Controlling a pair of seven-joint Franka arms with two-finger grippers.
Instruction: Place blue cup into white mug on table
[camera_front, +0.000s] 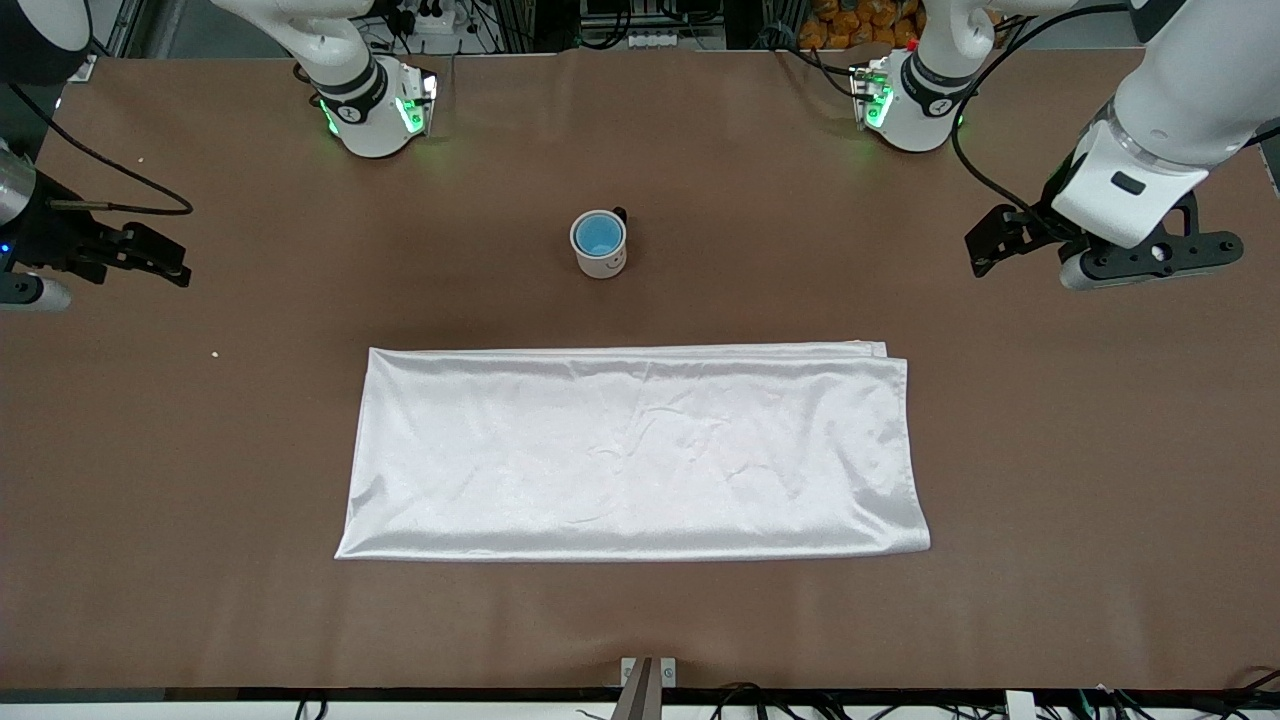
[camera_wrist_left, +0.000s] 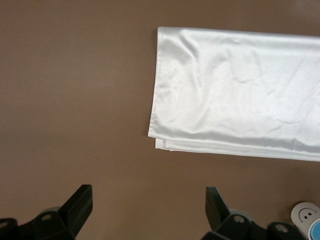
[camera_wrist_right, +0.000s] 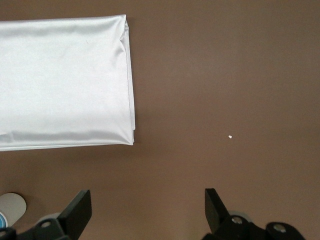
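The white mug (camera_front: 603, 263) stands upright on the brown table (camera_front: 180, 470) midway between the two arm bases, its black handle turned away from the front camera. The blue cup (camera_front: 598, 236) sits inside it, with only its blue inside showing within the mug's rim. My left gripper (camera_front: 985, 250) hangs open and empty over the table at the left arm's end. My right gripper (camera_front: 165, 258) hangs open and empty at the right arm's end. The mug (camera_wrist_left: 304, 214) shows at the edge of the left wrist view beside the open left gripper (camera_wrist_left: 149, 205). It (camera_wrist_right: 12, 206) also edges into the right wrist view by the open right gripper (camera_wrist_right: 148, 205).
A white satin cloth (camera_front: 630, 450) lies folded flat on the table, nearer to the front camera than the mug. Its ends show in both wrist views: cloth (camera_wrist_left: 235, 90), cloth (camera_wrist_right: 65, 80). A tiny white crumb (camera_wrist_right: 229, 136) lies on the table near the right arm's end.
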